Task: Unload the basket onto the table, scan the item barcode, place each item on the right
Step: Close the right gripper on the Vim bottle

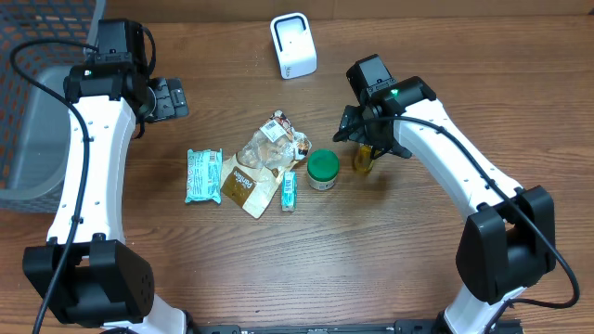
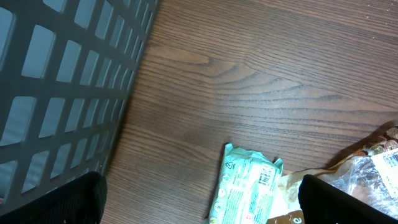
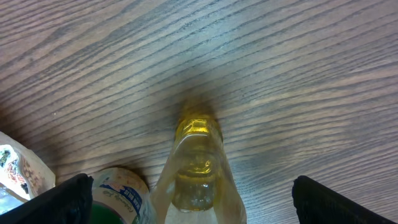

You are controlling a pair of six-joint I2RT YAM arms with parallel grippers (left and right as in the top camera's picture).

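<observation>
A small clear bottle of yellow liquid [image 3: 196,165] stands on the table between the wide-apart fingers of my right gripper [image 3: 198,208], touching neither finger. From overhead, the right gripper [image 1: 369,141] hangs right over this bottle [image 1: 363,161]. The white barcode scanner [image 1: 293,44] stands at the back of the table. My left gripper [image 1: 173,97] is open and empty near the basket; in its wrist view the left gripper [image 2: 199,205] hovers over a teal packet [image 2: 245,186].
A green-lidded jar [image 1: 322,170] stands just left of the bottle. A clear snack bag [image 1: 269,144], a brown pouch [image 1: 243,184], a small teal bar [image 1: 290,190] and the teal packet [image 1: 202,176] lie mid-table. A dark mesh basket [image 1: 28,111] sits at the far left.
</observation>
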